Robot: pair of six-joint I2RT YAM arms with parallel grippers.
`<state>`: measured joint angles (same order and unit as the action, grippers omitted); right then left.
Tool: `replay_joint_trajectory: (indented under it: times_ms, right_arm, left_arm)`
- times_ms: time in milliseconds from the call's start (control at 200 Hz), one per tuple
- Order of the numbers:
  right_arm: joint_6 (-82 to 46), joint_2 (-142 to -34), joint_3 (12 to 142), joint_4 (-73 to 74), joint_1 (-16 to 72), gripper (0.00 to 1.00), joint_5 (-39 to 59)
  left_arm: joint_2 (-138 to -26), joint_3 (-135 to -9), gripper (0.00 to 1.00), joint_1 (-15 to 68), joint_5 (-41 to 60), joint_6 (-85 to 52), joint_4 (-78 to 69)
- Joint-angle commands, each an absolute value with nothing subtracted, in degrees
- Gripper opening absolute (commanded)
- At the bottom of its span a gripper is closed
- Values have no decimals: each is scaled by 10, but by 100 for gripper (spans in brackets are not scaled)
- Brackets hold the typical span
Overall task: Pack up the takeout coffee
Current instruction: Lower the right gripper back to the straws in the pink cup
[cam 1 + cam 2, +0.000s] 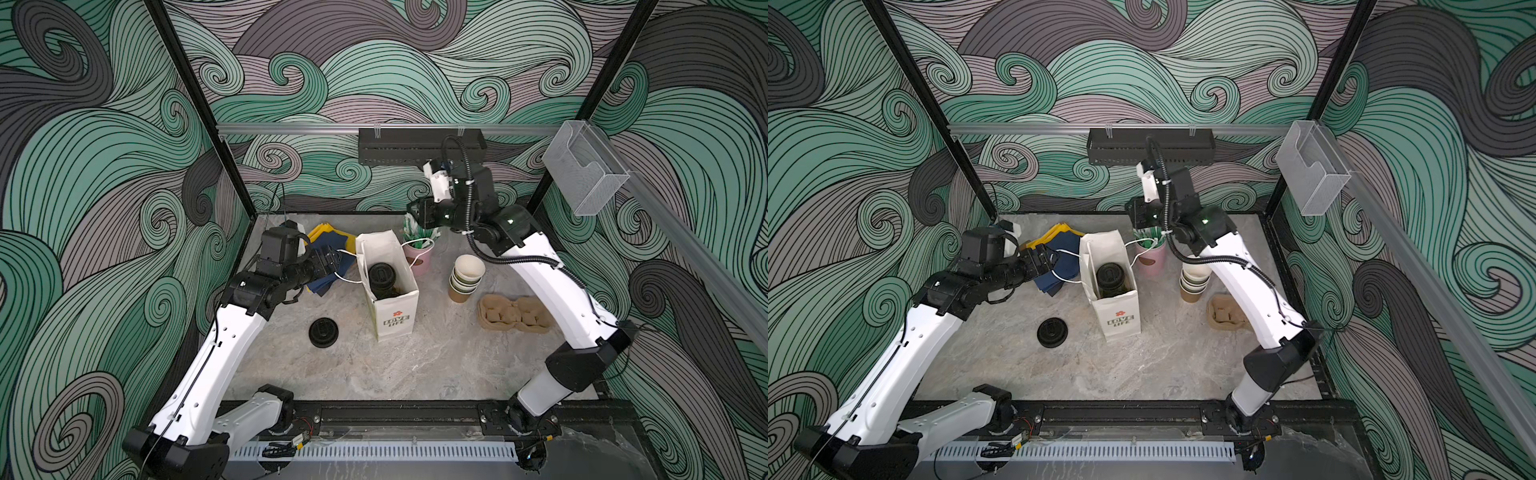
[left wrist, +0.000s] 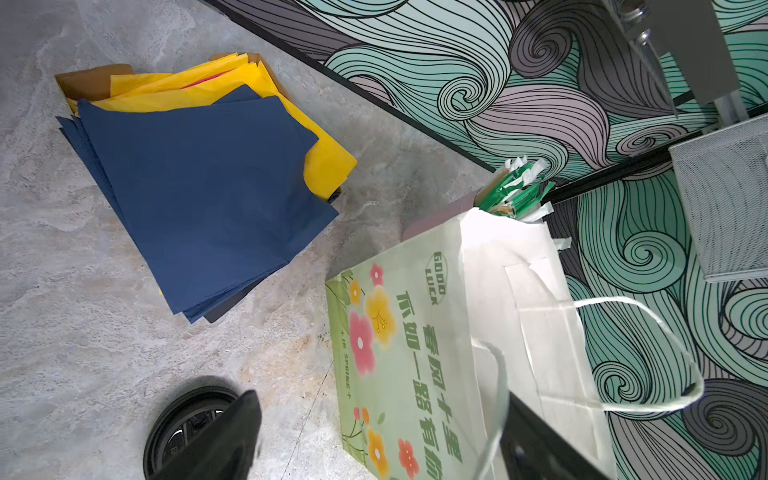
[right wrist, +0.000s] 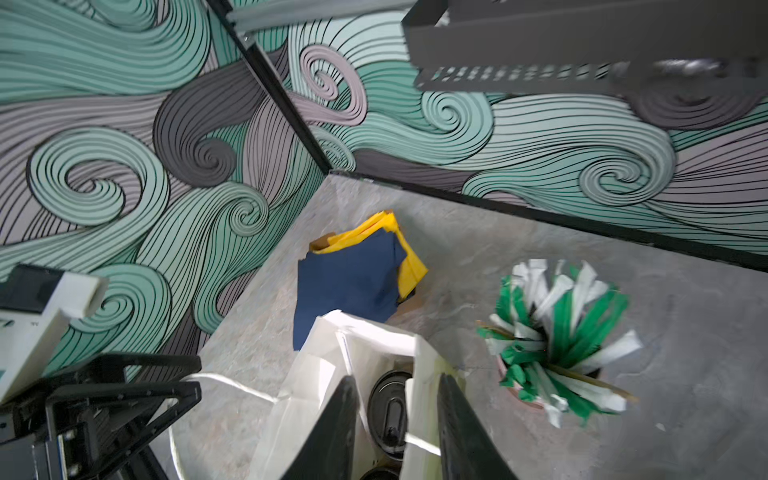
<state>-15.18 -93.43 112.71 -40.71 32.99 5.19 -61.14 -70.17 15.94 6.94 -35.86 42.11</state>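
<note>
Where: takeout coffee [image 1: 381, 276], black-lidded, upright inside the white paper bag [image 1: 392, 320] at mid-table, top below the bag's rim; one cup plain in both top views, a second dark shape beside it too cropped in the right wrist view to name
Right claw: right gripper [image 3: 397, 378] poised over the bag's mouth, jaws apart, nothing between them, with the lid in sight through the gap
Left claw: left gripper [image 2: 379, 395] level with the bag's side, jaws spread wide, empty by the look of it; cord handle [image 2: 698, 384] close to one finger, contact impossible to tell
Feel of the cup: judged light, thin-walled paper, easily dented by a hard squeeze; heavier and ready to slosh if filled; smooth press-fit lid likely to pop off if used as a handle
Where to hold: best around the paper wall just under the lid, kept upright, with gentle pressure
Bag: soft-sided and tall, likely to fold or tip on a nudge; narrow mouth, little slack around the cup
Edges: pink pot of stirrers [image 1: 419, 255] just behind the bag; stack of lidless cups [image 1: 465, 278] near, toward the right arm's side; blue and yellow napkins [image 2: 199, 199] near, toward the left arm's side; loose black lid [image 1: 323, 332] lying apart in front; pulp carrier [image 1: 515, 318] in front of the stack; black wall shelf [image 1: 422, 145] close above the right wrist
Open room: bare table [image 1: 415, 374] in front of the bag; straight up from the mouth judged the clearest way out, short of the shelf
</note>
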Motion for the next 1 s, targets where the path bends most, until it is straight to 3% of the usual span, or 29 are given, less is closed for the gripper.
replay_joint_trajectory:
  times_ms: [0,245,540,995]
  right_arm:
    - [-147,-945,1134,-444,335,32,58]
    - [-243,-972,1133,-500,275,36,-81]
    - [-248,-1073,1148,-512,214,37,-29]
    - [-127,-1243,1335,-566,202,32,-9]
  left_arm:
    - [-614,-725,90,153,77,-334,426]
    - [-626,-731,90,154,84,-325,407]
    - [-648,-738,89,152,79,-326,376]
    - [-664,-748,88,151,56,-340,359]
